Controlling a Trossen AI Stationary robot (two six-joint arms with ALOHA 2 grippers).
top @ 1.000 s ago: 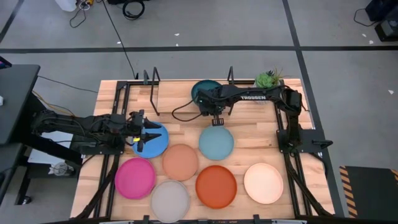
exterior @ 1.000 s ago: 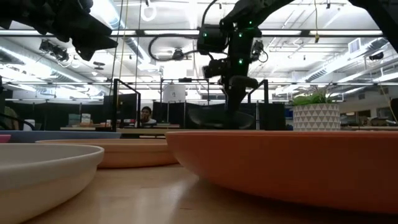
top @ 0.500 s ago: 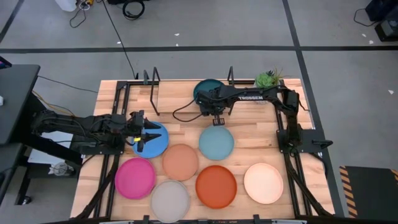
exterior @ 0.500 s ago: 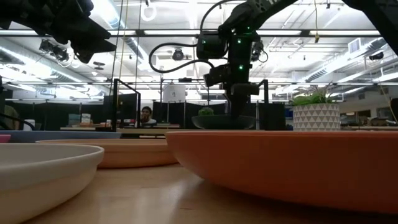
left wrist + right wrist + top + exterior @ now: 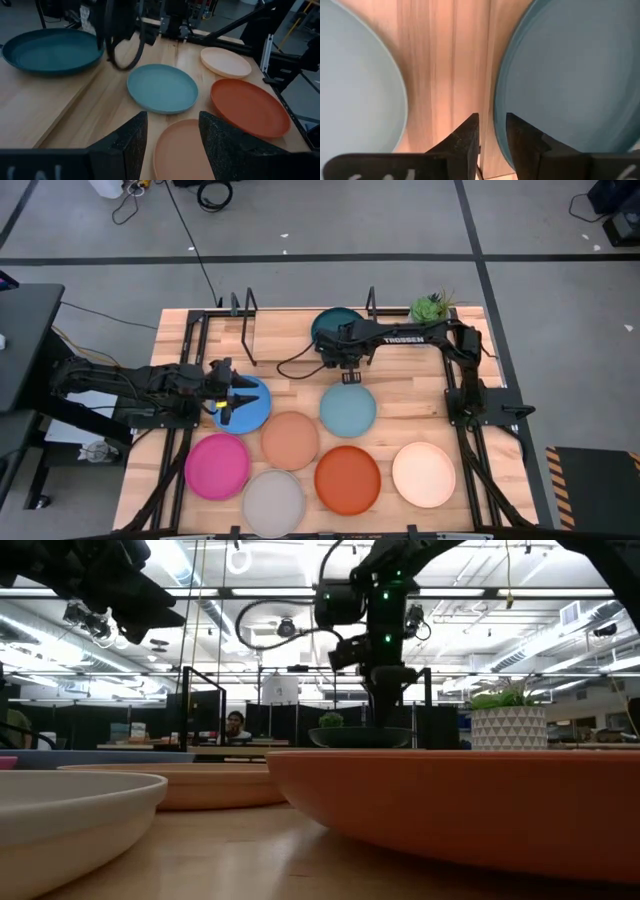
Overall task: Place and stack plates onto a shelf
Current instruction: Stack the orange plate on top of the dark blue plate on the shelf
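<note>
The dark teal plate (image 5: 330,323) lies level on the light-wood shelf (image 5: 280,332) at the table's far side, also in the low view (image 5: 360,737). My right gripper (image 5: 492,132) points down over the plate's near rim (image 5: 496,112), open. One finger stands over the plate's inside and one outside the rim, and I see no touch. My left gripper (image 5: 172,142) hovers open at the left, over the blue plate (image 5: 250,408).
On the tabletop lie pale blue (image 5: 348,409), tan (image 5: 290,440), pink (image 5: 217,465), grey (image 5: 273,500), orange (image 5: 348,479) and cream (image 5: 424,474) plates. A potted plant (image 5: 432,307) stands at the far right. The shelf's left half is bare.
The dark teal plate, tilted under my right gripper a second ago, has come down to lie level on the shelf. My left arm has kept still.
</note>
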